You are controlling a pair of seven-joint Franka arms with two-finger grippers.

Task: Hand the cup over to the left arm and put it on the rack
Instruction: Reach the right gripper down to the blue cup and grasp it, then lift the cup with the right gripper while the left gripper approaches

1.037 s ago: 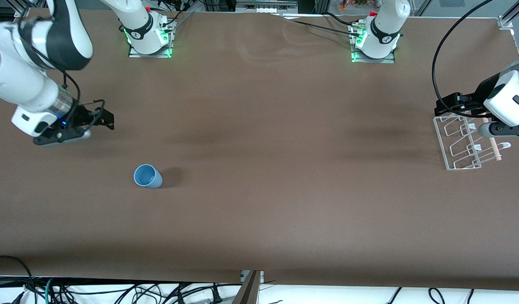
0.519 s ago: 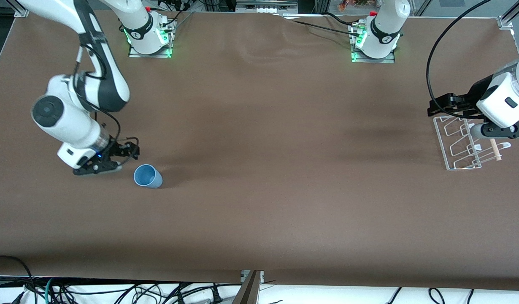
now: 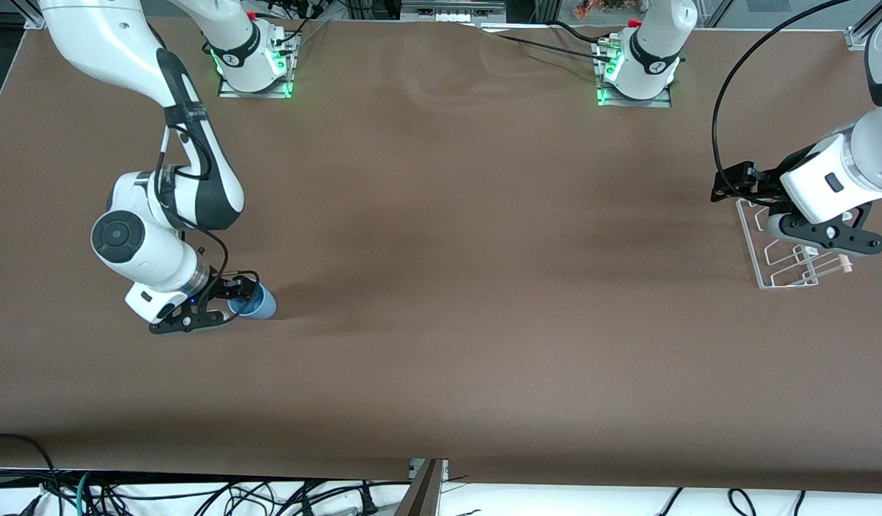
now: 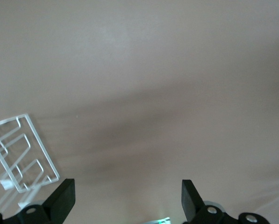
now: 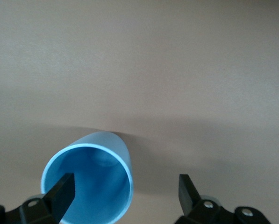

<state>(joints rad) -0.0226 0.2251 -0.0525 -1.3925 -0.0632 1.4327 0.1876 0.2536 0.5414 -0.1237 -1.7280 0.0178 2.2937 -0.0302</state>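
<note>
Cup (image 3: 258, 304) stands upright on the brown worktop (image 3: 441, 287), toward the right arm's end and well apart from the rack (image 3: 785, 247), which sits at the left arm's end. The right pincer (image 3: 219, 304) is down at the cup's rim; in the front view its fingers overlap the edge of the cup's mouth. In the right wrist view the cup (image 5: 89, 179) shows its open light-blue mouth, and the right pincer (image 5: 125, 196) is spread wide, with one fingertip (image 5: 62, 193) over the rim of the mouth and the other clear of the cup on the outside. Nothing is clamped.

The left pincer (image 3: 807, 229) hangs over the rack's end that lies farther from the front camera. In the left wrist view its fingers (image 4: 62, 200) are spread apart with only bare worktop between them, and the white wire rack (image 4: 20, 154) lies just beside one finger.
</note>
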